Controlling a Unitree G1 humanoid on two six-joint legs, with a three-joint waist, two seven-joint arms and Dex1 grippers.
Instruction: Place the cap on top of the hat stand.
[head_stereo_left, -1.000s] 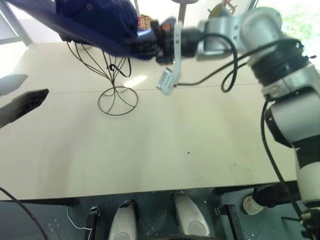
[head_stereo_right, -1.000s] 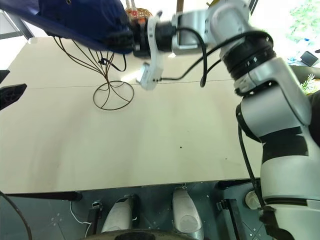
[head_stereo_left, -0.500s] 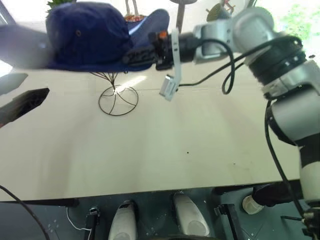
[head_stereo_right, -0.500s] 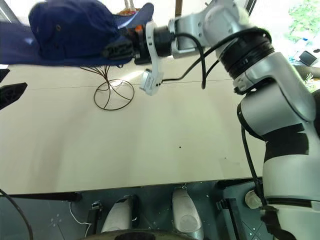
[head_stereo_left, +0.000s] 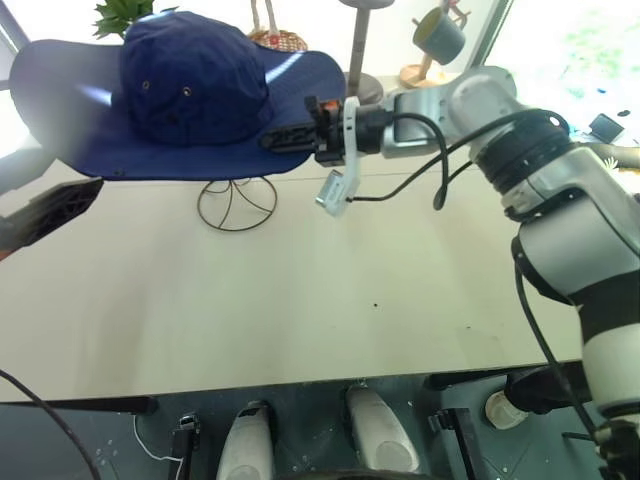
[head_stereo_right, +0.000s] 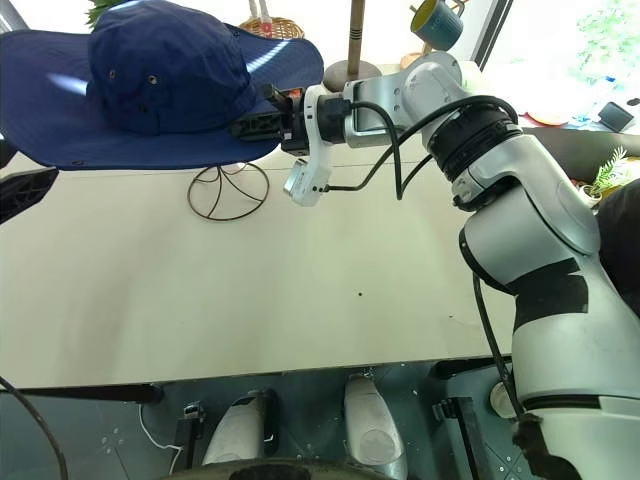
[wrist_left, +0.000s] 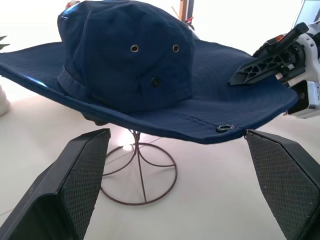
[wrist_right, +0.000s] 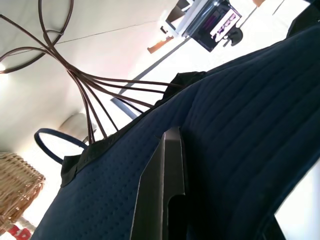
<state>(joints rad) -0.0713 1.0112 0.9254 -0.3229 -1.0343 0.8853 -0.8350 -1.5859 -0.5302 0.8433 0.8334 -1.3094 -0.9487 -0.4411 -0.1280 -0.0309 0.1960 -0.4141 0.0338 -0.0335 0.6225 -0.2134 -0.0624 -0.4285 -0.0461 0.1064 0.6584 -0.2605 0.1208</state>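
Observation:
The navy wide-brimmed cap (head_stereo_left: 190, 90) lies level over the top of the hat stand (head_stereo_left: 237, 205), hiding its wire cage; only the stem and looped base show beneath. My right gripper (head_stereo_left: 290, 137) reaches in from the right and is shut on the cap's brim edge. One of its fingers (wrist_right: 162, 190) lies against the underside of the brim (wrist_right: 240, 125), and the stand's wires (wrist_right: 85, 95) show just beyond it. My left gripper (head_stereo_left: 40, 190) hovers open at the left, level with the stand and apart from it, its fingers (wrist_left: 75, 180) spread wide below the brim.
The beige table (head_stereo_left: 350, 300) carries a grey post with a disc top (head_stereo_left: 362, 40), a wooden mug tree with a mug (head_stereo_left: 440, 35) and a wicker basket (head_stereo_left: 278, 40) along its far side. A plant (head_stereo_left: 125, 15) stands behind the cap.
My right gripper has come down with the cap, which has swung from tilted to level and now rests over the stand's top. The left gripper has stayed where it was.

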